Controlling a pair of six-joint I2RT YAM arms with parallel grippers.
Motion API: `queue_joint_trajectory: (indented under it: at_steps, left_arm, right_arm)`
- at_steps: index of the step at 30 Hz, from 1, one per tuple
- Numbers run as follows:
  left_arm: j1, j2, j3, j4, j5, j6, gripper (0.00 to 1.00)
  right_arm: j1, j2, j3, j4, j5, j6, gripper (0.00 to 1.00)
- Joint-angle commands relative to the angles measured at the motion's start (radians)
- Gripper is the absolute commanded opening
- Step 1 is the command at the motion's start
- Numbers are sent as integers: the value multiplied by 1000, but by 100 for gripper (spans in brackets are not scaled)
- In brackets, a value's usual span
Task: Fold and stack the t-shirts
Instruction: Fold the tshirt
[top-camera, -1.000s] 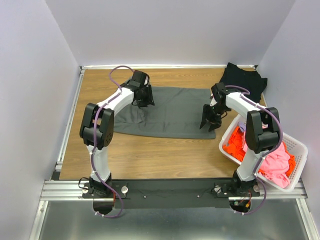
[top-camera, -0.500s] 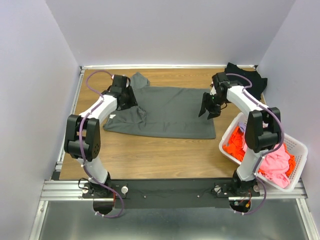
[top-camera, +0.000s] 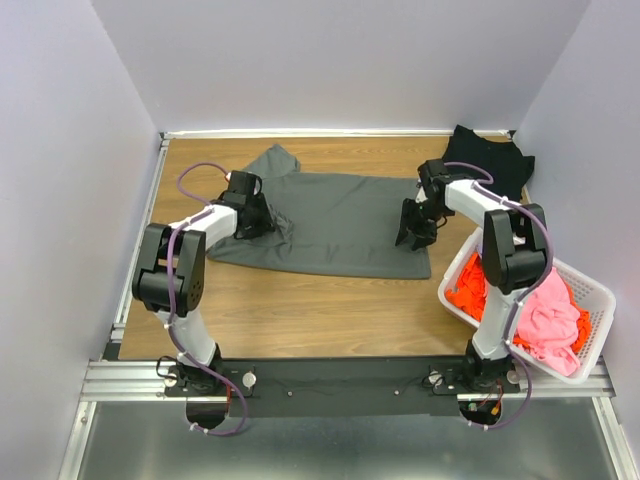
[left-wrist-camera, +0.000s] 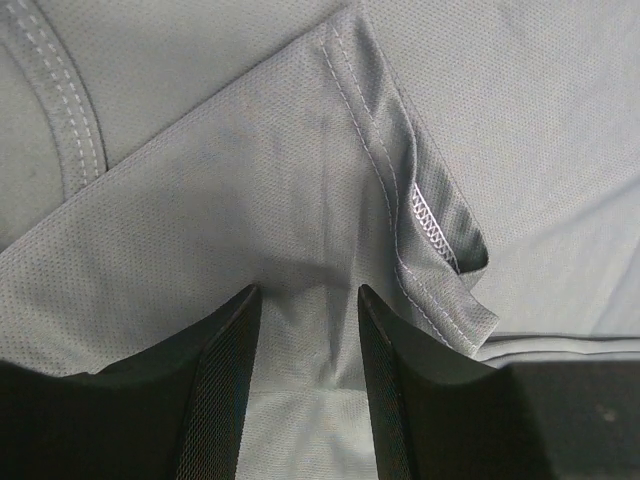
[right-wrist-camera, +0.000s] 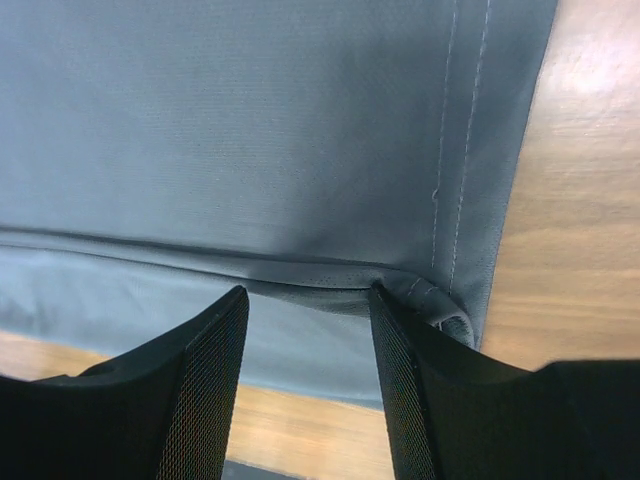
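Near right corner of the table (top-camera: 300, 305): white basket (top-camera: 598, 300) holding an orange t-shirt (top-camera: 465, 290) and a pink t-shirt (top-camera: 550, 315). Mid-table, the dark grey t-shirt (top-camera: 345, 220) lies flat, long axis left-right, spanning both arms. Left gripper (top-camera: 258, 222) sits over its left end by the sleeve seam, fingers part open, cloth directly beneath, nothing pinched. Right gripper (top-camera: 410, 236) is over the right hem, fingers likewise apart, a folded edge running across between them. Each arm is nearest its own end. Black t-shirt (top-camera: 490, 160) at the far right corner.
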Motion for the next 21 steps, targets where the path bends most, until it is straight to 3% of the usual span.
queue_joint_trajectory:
  at_steps: [1, 21]
  left_arm:
    - [14, -12, -55, 2, -39, 5, 52]
    - [40, -211, -264, -125, -49, -29, 50]
  right_arm:
    - [-2, 24, -62, 16, 26, -15, 59]
    - [13, -87, -251, -120, -70, -31, 60]
